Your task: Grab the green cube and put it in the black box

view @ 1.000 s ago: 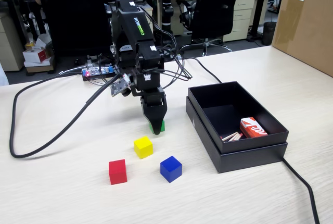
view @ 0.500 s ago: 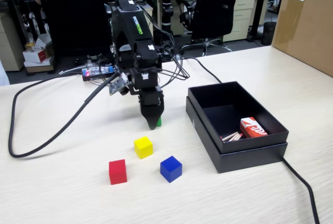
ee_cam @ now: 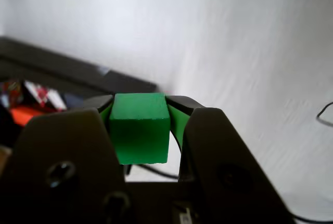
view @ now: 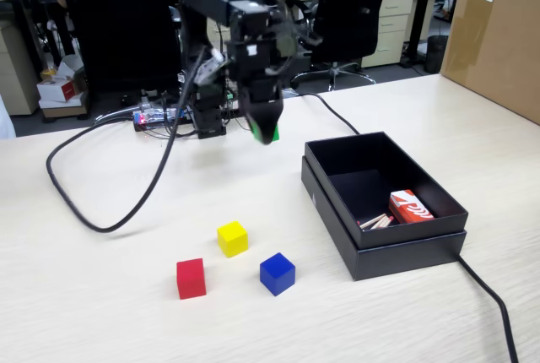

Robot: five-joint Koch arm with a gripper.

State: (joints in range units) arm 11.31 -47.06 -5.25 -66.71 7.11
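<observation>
Above the table's middle, beside the black box (view: pixel 384 203), my gripper (view: pixel 267 132) clamps the green cube (ee_cam: pixel 140 127) by opposite flat faces; it looks light, rigid, perhaps slick.

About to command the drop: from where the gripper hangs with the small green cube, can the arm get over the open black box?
Probably yes. The gripper holds the small green cube well above the table, left of the large matte black box in the fixed view. Nothing stands between them, and the box's half nearer the gripper is bare.

Green cube (view: pixel 270 133) mostly hidden by end effector (view: pixel 265 131); black box (ee_cam: pixel 78 73) sharp.
</observation>
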